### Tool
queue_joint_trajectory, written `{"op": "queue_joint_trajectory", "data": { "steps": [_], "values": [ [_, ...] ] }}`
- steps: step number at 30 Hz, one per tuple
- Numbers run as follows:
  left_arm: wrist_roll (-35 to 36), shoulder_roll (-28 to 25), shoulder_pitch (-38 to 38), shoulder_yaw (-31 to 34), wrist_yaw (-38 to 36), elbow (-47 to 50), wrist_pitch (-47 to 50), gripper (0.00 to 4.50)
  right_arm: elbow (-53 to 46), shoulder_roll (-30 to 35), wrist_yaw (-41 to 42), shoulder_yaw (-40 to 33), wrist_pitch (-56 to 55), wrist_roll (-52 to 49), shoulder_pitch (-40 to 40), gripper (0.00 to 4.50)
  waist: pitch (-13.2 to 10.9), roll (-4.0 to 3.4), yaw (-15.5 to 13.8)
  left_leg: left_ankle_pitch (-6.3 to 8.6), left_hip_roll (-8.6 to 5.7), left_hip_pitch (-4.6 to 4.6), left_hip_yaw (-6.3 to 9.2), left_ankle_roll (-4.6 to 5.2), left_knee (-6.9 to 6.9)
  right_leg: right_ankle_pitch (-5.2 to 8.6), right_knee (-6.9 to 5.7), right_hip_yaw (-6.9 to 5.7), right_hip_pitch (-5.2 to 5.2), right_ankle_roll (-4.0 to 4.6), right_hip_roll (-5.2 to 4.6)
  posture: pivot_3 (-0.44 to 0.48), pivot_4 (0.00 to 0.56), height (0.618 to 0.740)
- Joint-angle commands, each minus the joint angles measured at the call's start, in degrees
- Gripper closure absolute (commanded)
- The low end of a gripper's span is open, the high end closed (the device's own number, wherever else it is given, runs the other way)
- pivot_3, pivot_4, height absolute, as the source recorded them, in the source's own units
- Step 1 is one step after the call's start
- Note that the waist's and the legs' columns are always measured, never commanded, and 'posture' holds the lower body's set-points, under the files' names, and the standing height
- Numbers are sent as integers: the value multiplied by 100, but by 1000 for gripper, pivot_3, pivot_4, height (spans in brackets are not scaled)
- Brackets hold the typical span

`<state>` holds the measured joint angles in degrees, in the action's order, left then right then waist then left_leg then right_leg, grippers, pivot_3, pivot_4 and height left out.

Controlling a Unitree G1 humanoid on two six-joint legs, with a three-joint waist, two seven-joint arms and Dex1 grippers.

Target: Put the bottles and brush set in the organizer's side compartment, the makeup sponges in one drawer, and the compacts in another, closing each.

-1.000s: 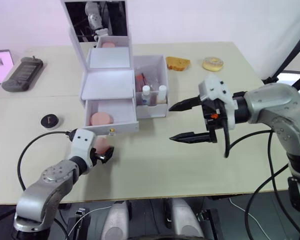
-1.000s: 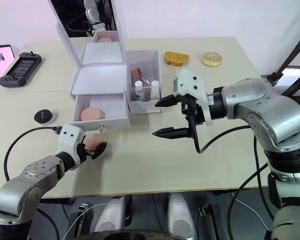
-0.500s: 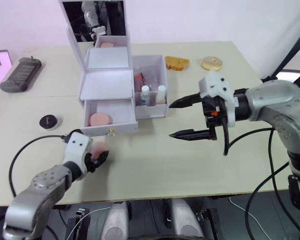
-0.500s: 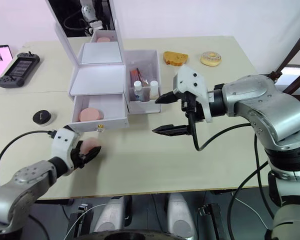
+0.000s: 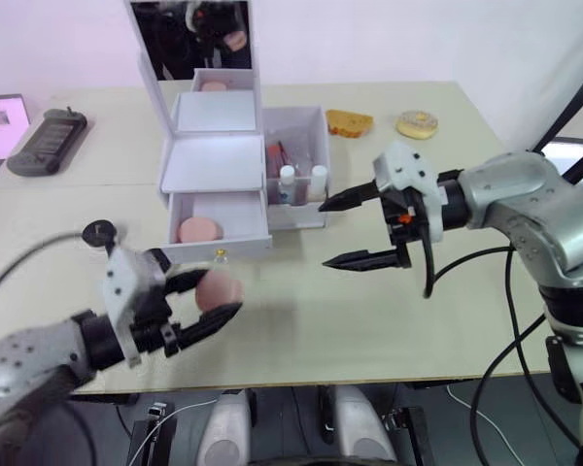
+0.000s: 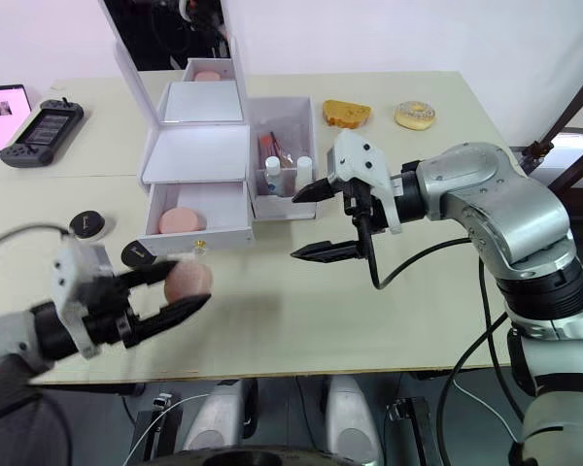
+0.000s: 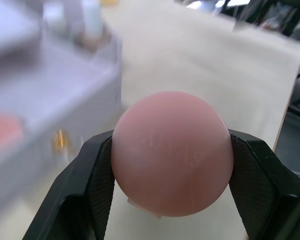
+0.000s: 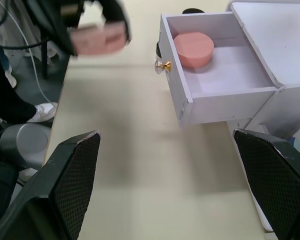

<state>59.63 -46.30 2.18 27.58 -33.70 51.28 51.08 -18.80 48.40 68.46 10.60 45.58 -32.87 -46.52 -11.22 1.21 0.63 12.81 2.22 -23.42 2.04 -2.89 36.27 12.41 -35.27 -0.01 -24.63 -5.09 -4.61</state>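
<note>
Pink makeup sponge (image 7: 172,152), round, pinched between the two black fingers of the left gripper (image 5: 206,304). It is lifted clear of the desk (image 5: 301,320), above the near-left part of the surface, in front of the open lower drawer (image 5: 218,226) and not yet over it. Fingers (image 7: 97,175) press against both flanks of the sponge.

Drawer pulled out toward the near edge, small gold knob (image 8: 163,66) on its front. One flat round pink sponge (image 5: 198,230) already lies inside, toward the drawer's left side; the remainder of the drawer floor is bare.

White organizer (image 5: 212,165) stands at the middle-left of the desk, its mirror lid (image 5: 196,39) raised at the back. Side compartment (image 5: 296,160) on its right holds two white-capped bottles (image 5: 302,182) at the front and reddish items behind, too small to make out.

Right gripper (image 5: 338,232) hovers over the desk just right of the side compartment, jaws spread wide, holding nothing, pointed toward the organizer.

Black round compact (image 5: 99,232) on the desk left of the drawer. Toast-like piece (image 5: 348,121) and doughnut (image 5: 416,124) near the far right edge. Dark handheld device (image 5: 47,142) near the far left edge, a lit screen (image 5: 0,124) beyond it at the far left corner.
</note>
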Motion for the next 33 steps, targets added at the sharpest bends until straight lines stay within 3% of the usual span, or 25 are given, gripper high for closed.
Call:
{"op": "queue_joint_trajectory", "data": {
  "steps": [1,8,13,19,33],
  "values": [
    [316,-355,-1319,-443,428,-576,131,1837,-220,43,-53,-233,233,-207,-69,0,0,0,3,0,0,1,2,0,2,0,-1,0,2,0,3,0,150,740],
    [-218,-707,-3723,-2047,434,-1979,818,1837,-647,242,-418,-650,698,-460,321,0,-3,5,9,0,-5,1,1,1,-11,-1,2,3,5,-2,4,0,150,740],
    [-707,-772,-4649,-2880,185,-2697,1311,1837,-1018,291,-784,-954,930,-663,604,0,-6,6,43,0,-6,0,4,2,-13,3,1,3,4,-8,6,0,150,740],
    [-1235,-848,-4883,-3342,-265,-2999,1381,1837,-1236,325,-1055,-1135,1033,-788,800,0,-6,7,33,0,-5,0,2,2,-15,3,-2,6,0,-8,6,0,150,740],
    [-2034,-644,-4547,-3420,-500,-3016,1286,1837,-1181,336,-1165,-1070,843,-759,803,0,-6,7,9,0,-5,-1,2,2,-11,3,-4,6,0,-8,4,0,150,740]
  ]
}}
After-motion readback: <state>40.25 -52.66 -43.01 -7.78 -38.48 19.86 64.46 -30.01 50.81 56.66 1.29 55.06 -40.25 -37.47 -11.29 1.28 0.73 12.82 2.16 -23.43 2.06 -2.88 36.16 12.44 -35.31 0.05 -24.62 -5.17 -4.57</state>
